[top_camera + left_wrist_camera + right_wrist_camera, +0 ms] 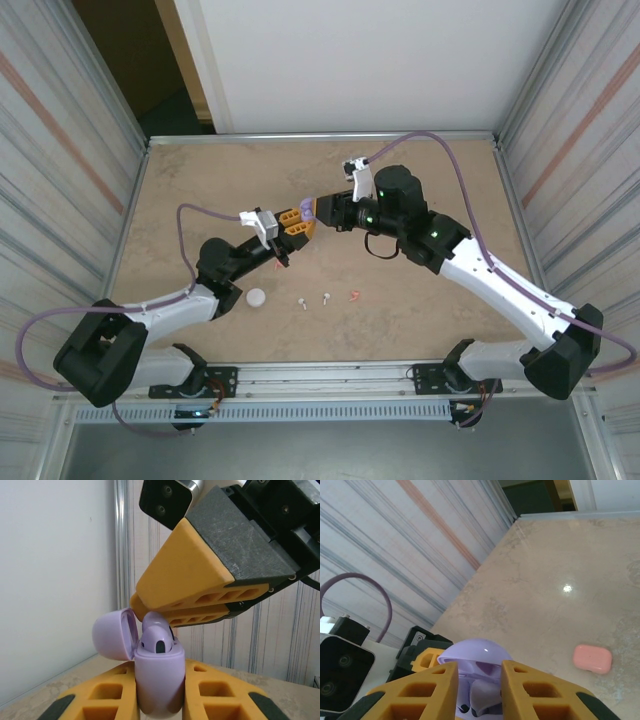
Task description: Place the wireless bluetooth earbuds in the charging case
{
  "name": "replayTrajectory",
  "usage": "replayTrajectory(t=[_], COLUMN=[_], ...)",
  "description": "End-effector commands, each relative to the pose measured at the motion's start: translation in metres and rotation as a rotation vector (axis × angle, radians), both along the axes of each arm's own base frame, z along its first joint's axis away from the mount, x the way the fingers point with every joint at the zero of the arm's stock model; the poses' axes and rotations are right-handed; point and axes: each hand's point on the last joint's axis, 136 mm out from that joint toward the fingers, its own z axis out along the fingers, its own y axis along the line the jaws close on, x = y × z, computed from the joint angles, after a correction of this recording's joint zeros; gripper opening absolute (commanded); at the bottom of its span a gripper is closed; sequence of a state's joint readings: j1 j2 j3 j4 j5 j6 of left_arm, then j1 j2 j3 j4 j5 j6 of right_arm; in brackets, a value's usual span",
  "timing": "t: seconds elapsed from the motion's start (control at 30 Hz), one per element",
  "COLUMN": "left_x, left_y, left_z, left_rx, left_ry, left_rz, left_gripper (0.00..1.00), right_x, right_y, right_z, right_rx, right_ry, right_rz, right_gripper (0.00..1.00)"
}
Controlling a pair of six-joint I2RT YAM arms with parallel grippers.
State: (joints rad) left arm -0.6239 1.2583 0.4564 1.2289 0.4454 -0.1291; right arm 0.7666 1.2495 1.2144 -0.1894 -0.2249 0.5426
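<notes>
One purple earbud [156, 639] is sitting in the open purple case [159, 672], clamped by the left tool [159, 697] above the middle of the tabletop [200, 190]. Whether the right tool [136, 601] is gripping, we cannot tell. We are advising straight, gentle pressing.

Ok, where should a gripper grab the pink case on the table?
Probably across its two long sides, from straight above: the pink case lies flat and closed on the table, a rounded oblong with bare tabletop around it.

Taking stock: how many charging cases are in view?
3: purple case, open, in the left end effector; white case on the table beside the left arm; pink case elsewhere on it. Others may be hidden.
</notes>
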Motion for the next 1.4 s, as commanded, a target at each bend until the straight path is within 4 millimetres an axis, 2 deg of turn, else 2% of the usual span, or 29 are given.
replayTrajectory(t=[0.0, 0.17, 0.33, 0.6, 0.73, 0.8, 1.03, 1.37], left_x=[-0.008, -0.010, -0.011, -0.012, -0.005, -0.003, 0.003, 0.001], left_y=[0.001, 0.001, 0.003, 0.007, 0.006, 0.005, 0.004, 0.006], left_z=[0.026, 0.027, 0.032, 0.047, 0.057, 0.063, 0.085, 0.099], left_rx=[-0.050, -0.054, -0.063, -0.085, -0.092, -0.089, -0.108, -0.170], left_ry=[-0.072, -0.074, -0.082, -0.118, -0.126, -0.139, -0.185, -0.247], left_rz=[-0.020, -0.021, -0.019, 0.000, 0.023, 0.031, 0.055, 0.052], left_gripper=[0.00, 0.00, 0.00, 0.00, 0.00, 0.00, 0.00, 0.00], right_x=[-0.002, 0.000, 0.002, 0.008, 0.009, 0.010, 0.019, 0.024], right_y=[-0.001, -0.011, -0.029, -0.076, -0.100, -0.112, -0.139, -0.144], right_z=[0.018, 0.032, 0.037, 0.036, 0.027, 0.022, -0.004, -0.036], right_rx=[0.006, -0.004, -0.021, 0.027, 0.044, 0.069, 0.125, 0.121], right_ry=[-0.028, -0.079, -0.106, -0.108, -0.090, -0.088, -0.035, -0.004], right_rz=[-0.004, -0.031, -0.069, -0.152, -0.201, -0.231, -0.321, -0.325], right_gripper=[0.29, 0.37, 0.44, 0.56, 0.64, 0.76, 1.00, 0.99])
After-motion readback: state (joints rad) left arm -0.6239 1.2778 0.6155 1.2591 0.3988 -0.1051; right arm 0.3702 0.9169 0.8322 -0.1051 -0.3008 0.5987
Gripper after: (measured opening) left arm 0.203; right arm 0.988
